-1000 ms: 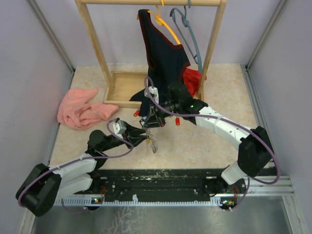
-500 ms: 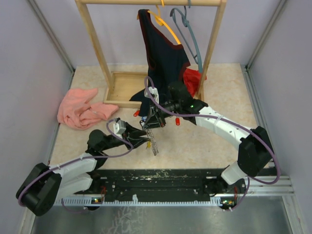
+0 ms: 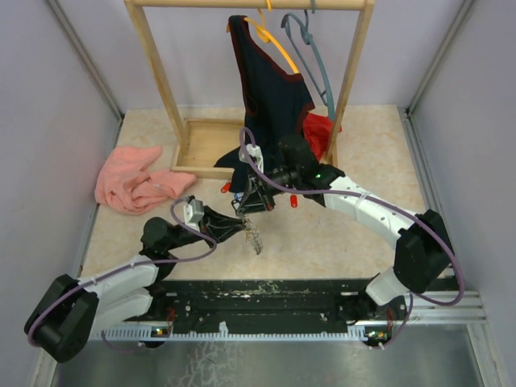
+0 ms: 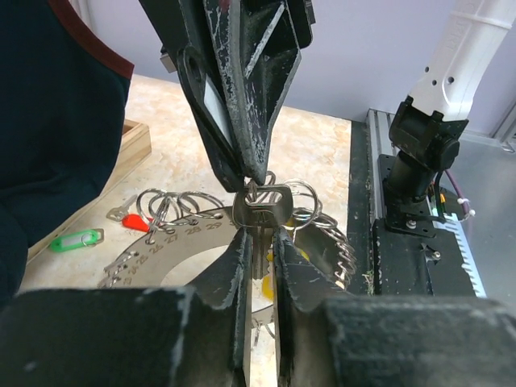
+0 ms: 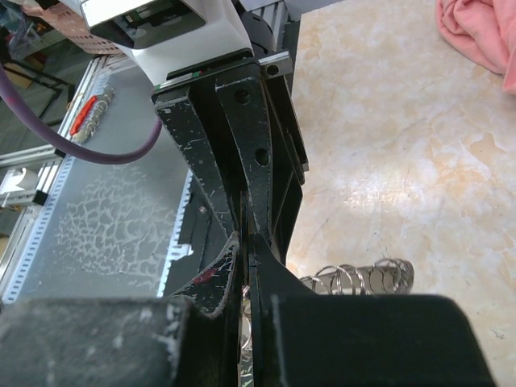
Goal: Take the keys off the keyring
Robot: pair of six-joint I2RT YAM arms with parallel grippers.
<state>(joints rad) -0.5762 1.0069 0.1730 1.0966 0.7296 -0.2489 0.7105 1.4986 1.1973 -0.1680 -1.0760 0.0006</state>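
Note:
The keyring (image 4: 173,238) is a flat grey numbered plate with many small split rings (image 4: 169,201) along its edge; in the top view it (image 3: 255,238) hangs on edge between both grippers, well above the floor. My left gripper (image 4: 260,238) is shut on a silver key (image 4: 262,211) at the ring's edge. My right gripper (image 4: 256,179) comes down from above and is shut on the keyring right at that key's head. A yellow tag (image 4: 282,278) hangs by the ring. In the right wrist view my right gripper (image 5: 246,242) pinches a thin silver edge.
A green-tagged key (image 4: 74,239) lies on the floor. Two red-tagged keys (image 3: 226,187) (image 3: 293,201) lie beside the grippers. A wooden rack (image 3: 161,81) holds a dark garment (image 3: 270,89) and hangers just behind. A pink cloth (image 3: 129,181) lies at left.
My left gripper has closed on the key. The right gripper and the keyring have stayed about where they were.

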